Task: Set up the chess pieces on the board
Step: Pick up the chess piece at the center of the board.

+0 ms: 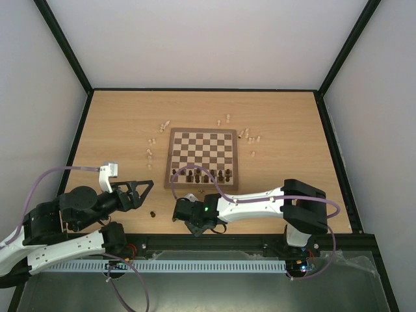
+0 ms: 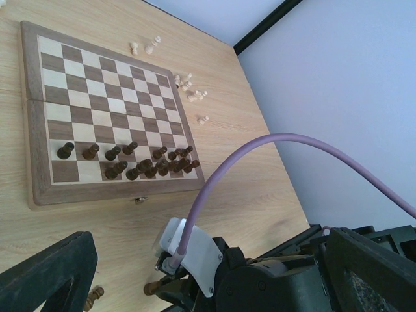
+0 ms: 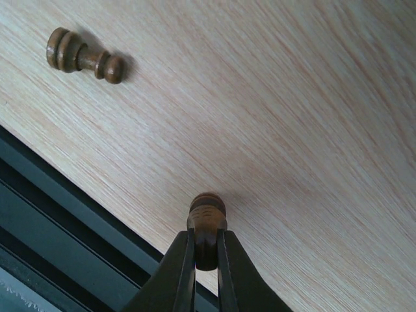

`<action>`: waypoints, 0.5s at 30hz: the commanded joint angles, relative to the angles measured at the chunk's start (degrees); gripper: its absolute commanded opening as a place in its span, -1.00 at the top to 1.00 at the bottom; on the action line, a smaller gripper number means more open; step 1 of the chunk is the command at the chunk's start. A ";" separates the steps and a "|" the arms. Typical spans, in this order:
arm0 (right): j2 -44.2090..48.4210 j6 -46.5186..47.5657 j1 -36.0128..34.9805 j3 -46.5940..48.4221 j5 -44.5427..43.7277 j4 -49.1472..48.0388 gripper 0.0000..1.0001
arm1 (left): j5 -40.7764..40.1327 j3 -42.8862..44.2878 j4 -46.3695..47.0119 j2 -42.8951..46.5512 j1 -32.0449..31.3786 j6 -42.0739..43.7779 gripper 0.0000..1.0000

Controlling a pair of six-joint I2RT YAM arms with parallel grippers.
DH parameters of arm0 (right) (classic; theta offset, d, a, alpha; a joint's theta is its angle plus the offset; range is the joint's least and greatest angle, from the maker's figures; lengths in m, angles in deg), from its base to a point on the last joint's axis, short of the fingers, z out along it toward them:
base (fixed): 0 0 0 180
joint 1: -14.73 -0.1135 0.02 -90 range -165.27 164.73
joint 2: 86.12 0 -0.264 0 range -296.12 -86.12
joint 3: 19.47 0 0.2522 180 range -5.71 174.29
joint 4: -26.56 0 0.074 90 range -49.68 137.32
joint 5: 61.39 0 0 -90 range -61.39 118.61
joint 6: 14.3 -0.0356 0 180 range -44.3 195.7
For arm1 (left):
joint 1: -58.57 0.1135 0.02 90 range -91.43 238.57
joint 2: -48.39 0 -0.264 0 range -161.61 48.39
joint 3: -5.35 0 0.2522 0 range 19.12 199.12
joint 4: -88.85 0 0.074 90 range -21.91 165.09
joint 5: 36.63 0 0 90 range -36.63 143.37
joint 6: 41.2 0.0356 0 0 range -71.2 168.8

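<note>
Top view: board [image 1: 203,156] mid-surface [image 1: 292,130]; dark pieces [image 1: 201,175] crowd near rows; pale pieces [image 1: 149,153] scattered off board. Left end effector [image 1: 144,194] spread wide, empty.
Left wrist: dark pieces upright on brown-cream squares.
Right wrist: right end effector [image 3: 207,250] clamped on dark pawn [image 3: 207,221]; second pawn [image 3: 84,55] lies sideways on surface.

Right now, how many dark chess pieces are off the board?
2 dark pieces: a lying pawn on the table near its front edge, and a held piece pinched in the right gripper. Others may be hidden from view.
</note>
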 commanded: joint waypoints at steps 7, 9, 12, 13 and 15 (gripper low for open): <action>6.62 -10.31 -0.44 -6.84 -6.66 -1.46 0.97 | -1.43 2.55 0.76 -2.60 -0.28 1.71 -0.98; 9.04 -11.24 -0.44 -8.61 -7.48 -1.41 0.97 | -1.94 3.49 1.12 -4.17 -0.28 2.00 -0.98; 13.36 -12.17 -0.43 -11.04 -8.11 -0.91 0.97 | -2.86 3.60 2.17 -5.81 -0.28 2.30 -0.98; 14.78 -12.28 -0.37 -11.57 -8.19 -0.57 0.97 | -3.29 3.50 2.54 -6.12 -0.28 2.31 -0.98; 17.08 -12.56 -0.44 -12.45 -8.50 0.22 0.97 | -4.21 3.12 3.49 -6.62 -0.28 2.31 -0.98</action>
